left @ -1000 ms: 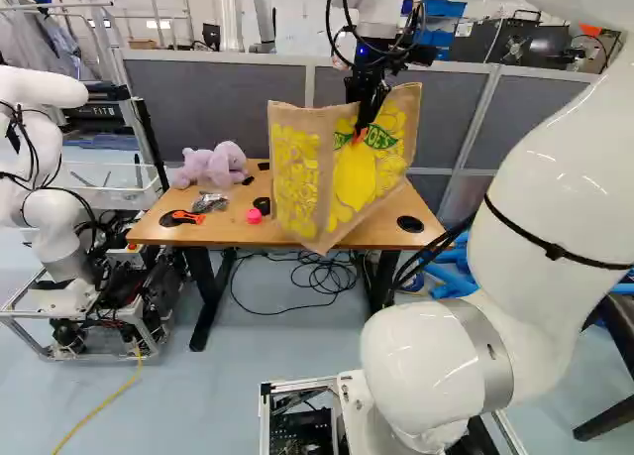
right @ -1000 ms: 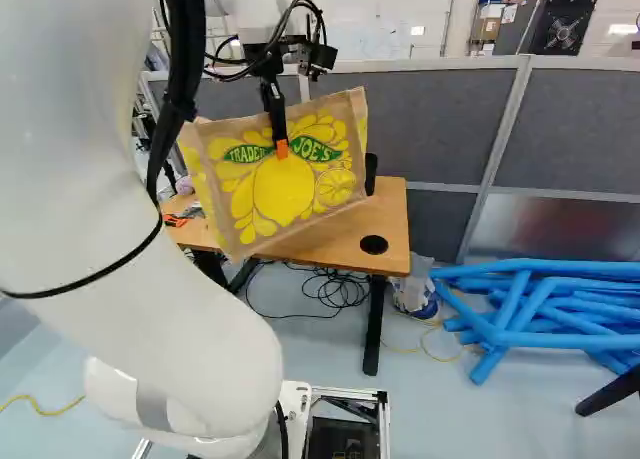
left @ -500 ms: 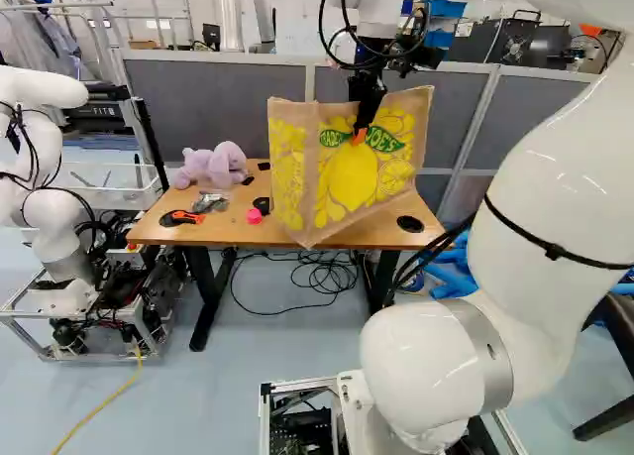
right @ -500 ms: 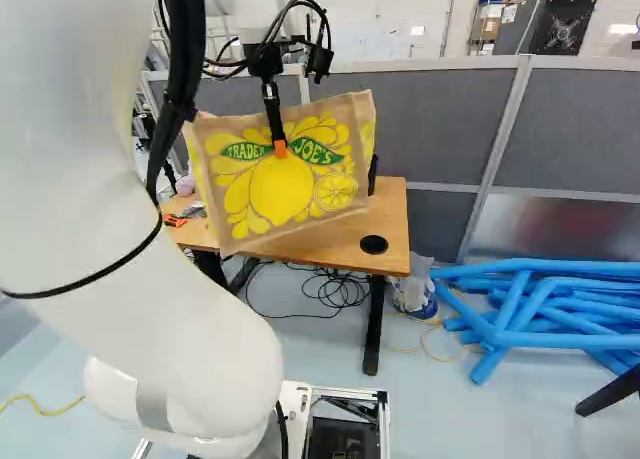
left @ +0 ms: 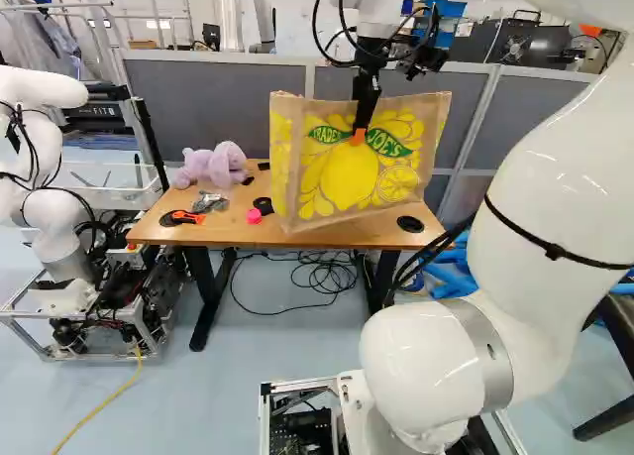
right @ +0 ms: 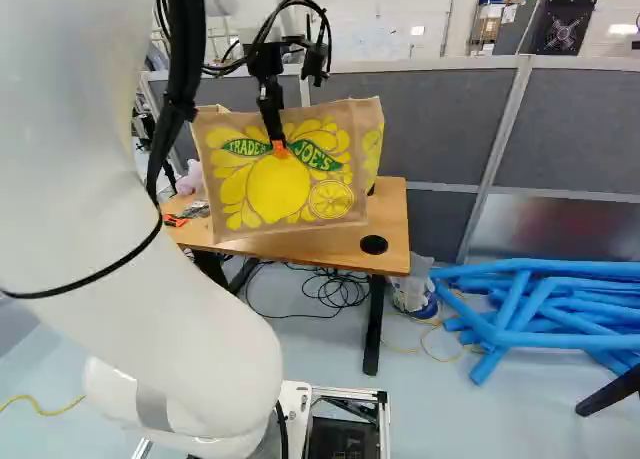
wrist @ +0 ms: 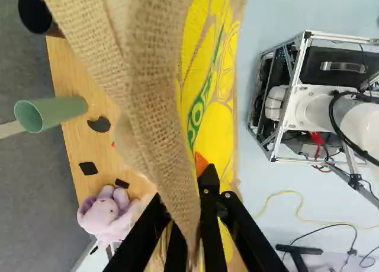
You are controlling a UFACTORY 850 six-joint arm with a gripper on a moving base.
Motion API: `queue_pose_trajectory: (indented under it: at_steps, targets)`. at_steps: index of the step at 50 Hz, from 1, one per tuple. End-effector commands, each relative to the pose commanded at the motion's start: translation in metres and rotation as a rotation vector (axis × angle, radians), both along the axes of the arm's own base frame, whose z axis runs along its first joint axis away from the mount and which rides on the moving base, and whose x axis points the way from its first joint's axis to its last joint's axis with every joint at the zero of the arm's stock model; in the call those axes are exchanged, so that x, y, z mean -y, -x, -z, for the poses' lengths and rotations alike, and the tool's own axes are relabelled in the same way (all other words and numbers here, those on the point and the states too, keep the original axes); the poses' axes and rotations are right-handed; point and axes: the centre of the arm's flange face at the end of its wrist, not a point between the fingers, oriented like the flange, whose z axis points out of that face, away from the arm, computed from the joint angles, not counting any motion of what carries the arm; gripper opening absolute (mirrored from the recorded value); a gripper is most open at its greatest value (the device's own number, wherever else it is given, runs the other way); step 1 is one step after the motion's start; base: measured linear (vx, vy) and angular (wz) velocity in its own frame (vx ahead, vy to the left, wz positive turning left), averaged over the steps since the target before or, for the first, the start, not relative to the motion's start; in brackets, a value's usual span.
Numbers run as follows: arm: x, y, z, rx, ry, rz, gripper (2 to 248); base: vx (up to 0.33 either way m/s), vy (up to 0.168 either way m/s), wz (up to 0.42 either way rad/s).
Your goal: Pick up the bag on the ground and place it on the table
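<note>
One bag (left: 347, 182) is gripped by its side between one gripper's (left: 360, 135) two fingers and held up at one table (left: 163, 233); contact cannot be told. One plush (left: 213, 165) and one cup (wrist: 59, 111) are borne there, backed by a grey partition (left: 218, 103). Another robot (left: 54, 207) is seen left.

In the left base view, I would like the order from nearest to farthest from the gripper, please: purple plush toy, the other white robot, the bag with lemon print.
1. Bag: nearest, held by the gripper over the table.
2. Plush toy: on the table, to the left of the bag.
3. Another robot: farthest, beyond the table's left end.
</note>
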Motion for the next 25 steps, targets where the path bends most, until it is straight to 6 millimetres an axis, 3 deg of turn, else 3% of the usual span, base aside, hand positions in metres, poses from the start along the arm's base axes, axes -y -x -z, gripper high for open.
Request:
queue_pose_trajectory:
  at_steps: [25]
  targets:
    - [0.0000,0.0000,0.0000,-0.002,-0.015,0.175,22,0.000,0.000,0.000]
